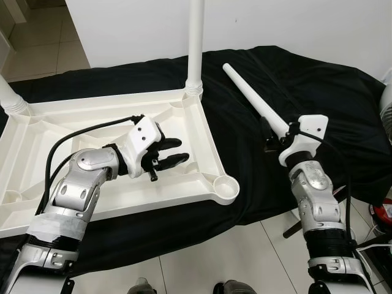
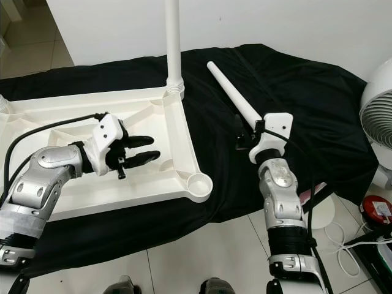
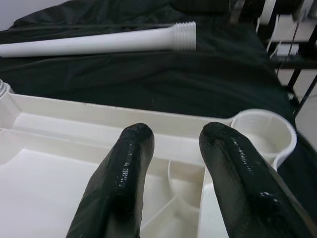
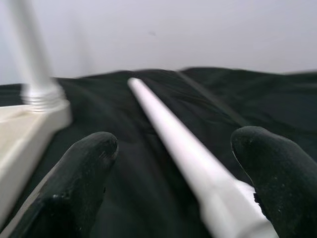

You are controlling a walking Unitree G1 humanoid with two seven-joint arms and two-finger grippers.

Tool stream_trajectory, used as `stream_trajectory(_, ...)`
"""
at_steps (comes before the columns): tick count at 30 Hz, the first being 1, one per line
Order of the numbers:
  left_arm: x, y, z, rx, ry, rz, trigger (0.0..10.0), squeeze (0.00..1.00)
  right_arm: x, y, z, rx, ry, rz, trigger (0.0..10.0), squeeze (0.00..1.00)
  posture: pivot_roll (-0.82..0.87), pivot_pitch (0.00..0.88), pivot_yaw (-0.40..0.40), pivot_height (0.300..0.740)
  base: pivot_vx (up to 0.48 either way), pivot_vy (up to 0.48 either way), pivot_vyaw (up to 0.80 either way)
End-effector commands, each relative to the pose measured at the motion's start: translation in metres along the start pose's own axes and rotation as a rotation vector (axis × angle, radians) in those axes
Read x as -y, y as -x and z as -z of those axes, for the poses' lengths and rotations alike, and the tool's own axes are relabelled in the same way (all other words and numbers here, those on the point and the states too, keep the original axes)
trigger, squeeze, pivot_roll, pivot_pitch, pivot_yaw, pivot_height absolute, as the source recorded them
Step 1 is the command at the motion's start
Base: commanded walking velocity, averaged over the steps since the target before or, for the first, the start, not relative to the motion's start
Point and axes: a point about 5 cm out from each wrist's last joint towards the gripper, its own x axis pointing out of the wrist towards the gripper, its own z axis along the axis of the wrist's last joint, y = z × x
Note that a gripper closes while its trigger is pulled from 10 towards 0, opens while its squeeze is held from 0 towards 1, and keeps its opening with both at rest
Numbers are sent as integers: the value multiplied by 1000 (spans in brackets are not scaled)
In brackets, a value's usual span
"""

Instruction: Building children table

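The white tabletop point(image 1: 37, 131) lies upside down on a black cloth. One white leg point(image 1: 195, 49) stands screwed into its far right corner, and another leg point(image 1: 9, 98) stands at the far left corner. The near right socket point(image 1: 226, 188) holds nothing. A loose white leg point(image 1: 254, 101) lies on the cloth to the right. My right gripper point(image 1: 269, 133) is open, its fingers straddling the loose leg's point(image 4: 163, 124) thick end without closing on it. My left gripper point(image 1: 179, 151) hovers open over the tabletop's ribbed underside, pointing toward the socket point(image 3: 262, 131).
The black cloth point(image 1: 306, 79) covers the work surface and drapes over its front edge onto the tiled floor point(image 1: 202, 263). A white wall rises behind. A white fan point(image 2: 376, 110) and a red object point(image 2: 376, 211) with cables stand at the right.
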Motion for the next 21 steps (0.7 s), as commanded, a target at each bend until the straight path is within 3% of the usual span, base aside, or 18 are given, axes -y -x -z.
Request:
stream_trajectory(1, -3, -1, -10, 44, 11, -67, 10000, 0, 19, -1, 2, -22, 18, 108, 10000, 1000, 20, 24, 15, 740, 0, 0, 0)
stream_trajectory(8, 8, -7, -13, 70, 30, -55, 10000, 0, 46, 3, 12, -88, 32, 235, 10000, 980, 6, 23, 20, 740, 0, 0, 0)
stream_trajectory(10, 8, -7, -13, 70, 30, -55, 10000, 0, 46, 3, 12, -88, 32, 235, 10000, 980, 6, 23, 20, 740, 0, 0, 0)
stream_trajectory(11, 10, -7, -14, 71, 35, -50, 10000, 0, 49, 3, 15, -99, 34, 248, 10000, 690, 3, 22, 22, 740, 0, 0, 0)
stream_trajectory(12, 12, -7, -14, 70, 42, -48, 10000, 0, 52, 3, 18, -114, 31, 247, 10000, 0, 3, 22, 22, 740, 0, 0, 0)
stream_trajectory(21, 18, -9, -14, 72, 65, -37, 10000, 0, 58, -7, 26, -162, 8, 177, 10000, 0, 6, 17, 24, 740, 0, 0, 0)
